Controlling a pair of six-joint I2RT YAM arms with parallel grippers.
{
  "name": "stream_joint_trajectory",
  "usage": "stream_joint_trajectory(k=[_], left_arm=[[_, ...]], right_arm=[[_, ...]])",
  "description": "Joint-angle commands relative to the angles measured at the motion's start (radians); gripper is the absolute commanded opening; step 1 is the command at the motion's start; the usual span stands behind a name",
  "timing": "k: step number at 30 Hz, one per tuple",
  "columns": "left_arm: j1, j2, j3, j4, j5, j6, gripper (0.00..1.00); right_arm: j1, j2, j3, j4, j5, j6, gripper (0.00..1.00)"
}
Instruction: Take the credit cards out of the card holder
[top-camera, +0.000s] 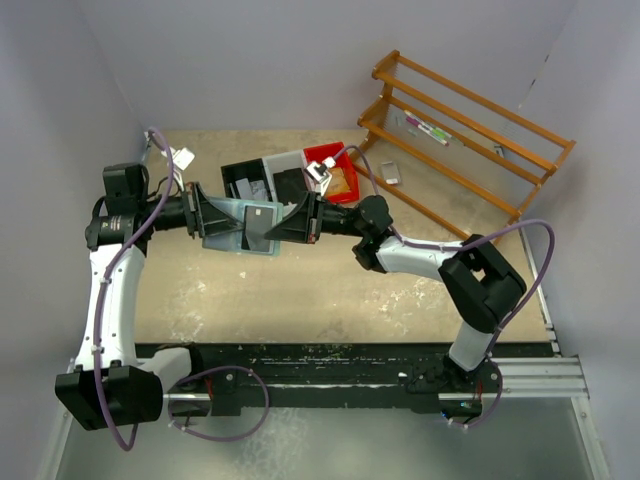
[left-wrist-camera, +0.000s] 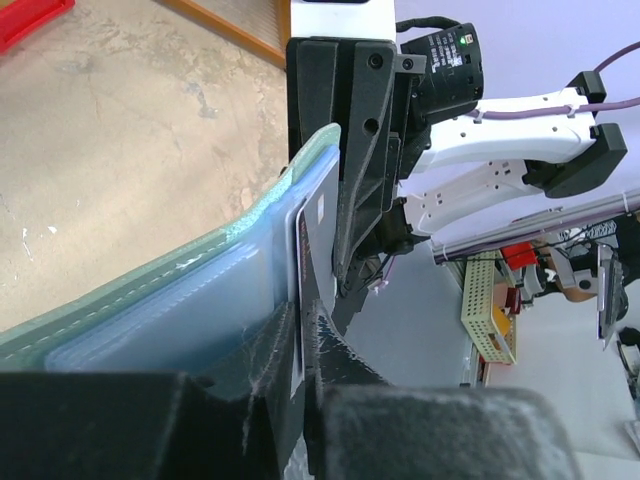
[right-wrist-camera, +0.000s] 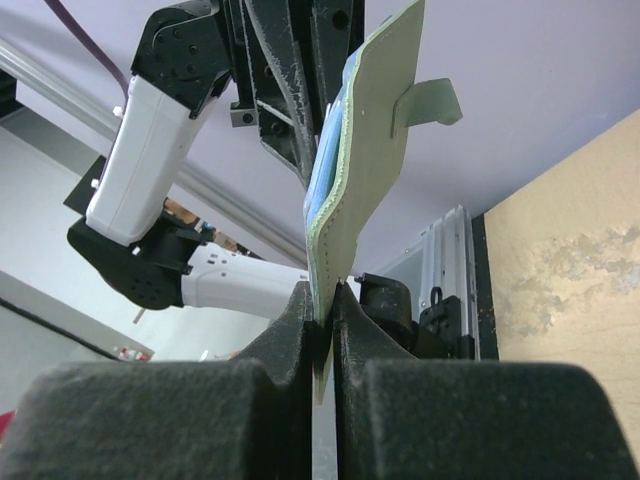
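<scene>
Your right pincer (right-wrist-camera: 325, 300) stood clamped on pale mint-green folding card holder (right-wrist-camera: 365, 150), bracing it mid-air; left pincer (left-wrist-camera: 300, 325) pinched thin grey-white credit card (left-wrist-camera: 318, 225) for extraction.

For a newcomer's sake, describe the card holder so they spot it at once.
Over the tan table, the two arms meet near the bins. Between the left gripper and right gripper hangs the card holder. It alone is pale mint green, a wallet with clear pocket pages; the bins are black, grey and red.
</scene>
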Motion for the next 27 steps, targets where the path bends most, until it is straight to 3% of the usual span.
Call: stream_joint_trajectory(k=[1, 4, 11, 15, 20, 24, 27], left_arm=[[-0.026, 0.002, -0.008, 0.022, 0.074, -0.019, 0.07], [-0.026, 0.001, -0.002, 0.006, 0.035, 0.005, 0.00], [-0.026, 0.002, 0.037, -0.064, -0.107, 0.087, 0.00], [-0.026, 0.004, 0.057, -0.094, -0.163, 0.128, 0.00], [-0.025, 0.012, 0.069, -0.139, -0.123, 0.168, 0.00], [-0.025, 0.020, 0.088, -0.211, -0.064, 0.236, 0.24], [-0.025, 0.020, 0.101, -0.259, -0.050, 0.269, 0.32]], right_arm=[[0.045, -0.029, 0.058, 0.081, 0.002, 0.001, 0.04], [0.045, -0.035, 0.053, 0.080, 0.003, 0.001, 0.04], [0.045, -0.037, 0.045, 0.096, -0.008, 0.015, 0.10], [0.044, -0.038, 0.028, 0.141, -0.029, 0.032, 0.01], [0.028, -0.051, -0.016, 0.162, -0.013, 0.032, 0.00], [0.006, -0.045, -0.024, 0.251, -0.015, 0.087, 0.00], [-0.008, -0.032, -0.026, 0.315, -0.015, 0.133, 0.00]])
